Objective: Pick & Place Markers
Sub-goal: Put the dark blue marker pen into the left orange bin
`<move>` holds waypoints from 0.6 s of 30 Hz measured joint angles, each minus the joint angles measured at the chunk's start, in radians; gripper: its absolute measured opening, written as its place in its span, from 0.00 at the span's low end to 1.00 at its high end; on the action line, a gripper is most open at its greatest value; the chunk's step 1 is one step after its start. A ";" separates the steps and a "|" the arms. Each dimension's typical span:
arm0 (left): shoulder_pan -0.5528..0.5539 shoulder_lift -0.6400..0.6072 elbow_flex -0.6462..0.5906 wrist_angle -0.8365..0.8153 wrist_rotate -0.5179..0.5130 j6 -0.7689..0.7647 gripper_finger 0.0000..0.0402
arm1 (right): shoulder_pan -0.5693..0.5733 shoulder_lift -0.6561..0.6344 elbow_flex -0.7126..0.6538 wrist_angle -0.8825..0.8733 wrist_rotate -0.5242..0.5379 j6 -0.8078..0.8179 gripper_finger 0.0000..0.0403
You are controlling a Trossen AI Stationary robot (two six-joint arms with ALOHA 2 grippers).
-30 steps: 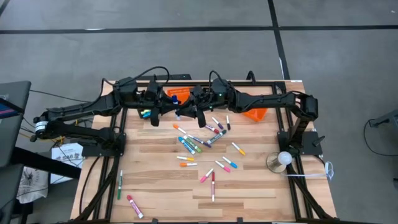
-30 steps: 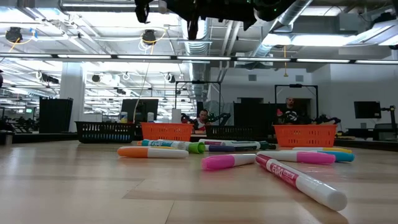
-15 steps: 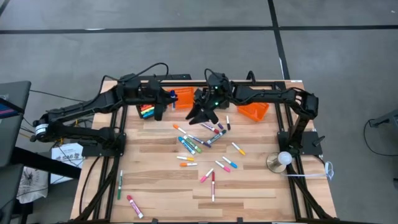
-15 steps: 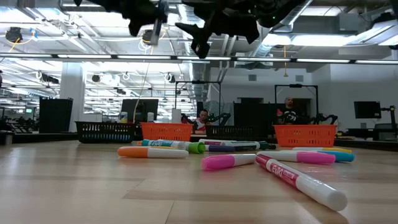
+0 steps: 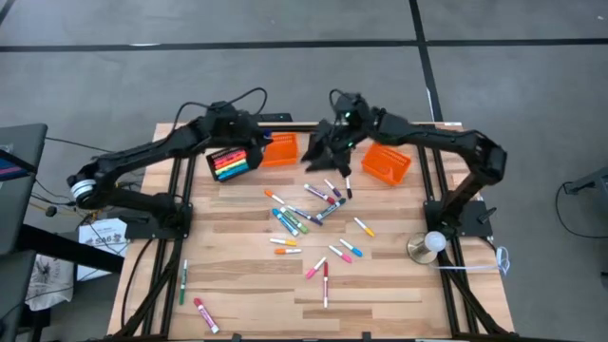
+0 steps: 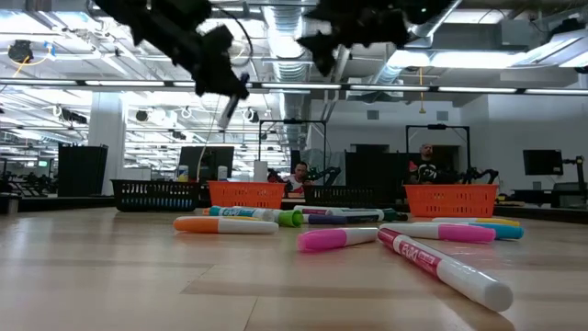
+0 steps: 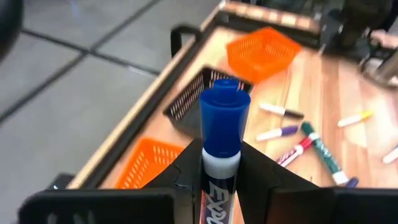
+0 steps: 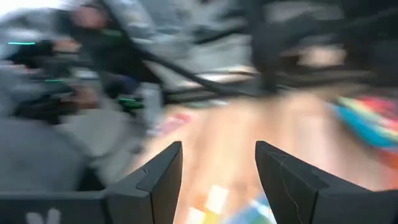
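Note:
My left gripper [image 5: 255, 142] hangs over the far left of the table, between a black basket [image 5: 228, 163] holding coloured markers and an orange basket [image 5: 280, 149]. It is shut on a white marker with a blue cap [image 7: 224, 118]. My right gripper [image 5: 321, 157] hangs open and holds nothing, above the far middle of the table beside a second orange basket [image 5: 385, 161]. Several more markers [image 5: 304, 218] lie flat and scattered on the wooden table's middle. My left gripper pinches the marker's white barrel [image 7: 219, 171], just behind the blue cap, between its two fingers. The marker stands across the fingers, cap end up and white end hanging down. The fingers slant downward, and the marker [image 6: 226, 110] is lifted clear, high above the table.
Another black basket [image 7: 199, 102] stands between the two orange ones at the far edge. A round white lamp [image 5: 429, 243] sits by the right edge. Two markers [image 5: 195, 299] lie near the front left corner. Bare wood lies along the near edge.
The two grippers stood close together over the far middle of the table. My right gripper has opened and drawn away toward the table's right and far edge. My left gripper, still shut on the blue-capped marker, has swung toward the far edge, sunk and tipped downward.

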 joint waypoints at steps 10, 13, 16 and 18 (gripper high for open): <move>0.024 0.276 0.169 -0.048 -0.026 0.180 0.16 | -0.093 -0.115 0.000 -0.188 0.216 -0.148 0.48; 0.036 0.364 0.226 -0.113 -0.031 0.252 0.16 | -0.108 -0.116 0.000 -0.214 0.216 -0.162 0.47; 0.050 0.444 0.261 -0.151 -0.034 0.294 0.16 | -0.130 -0.116 0.000 -0.220 0.217 -0.173 0.47; 0.058 0.487 0.280 -0.176 -0.037 0.312 0.16 | -0.150 -0.116 0.000 -0.224 0.217 -0.180 0.47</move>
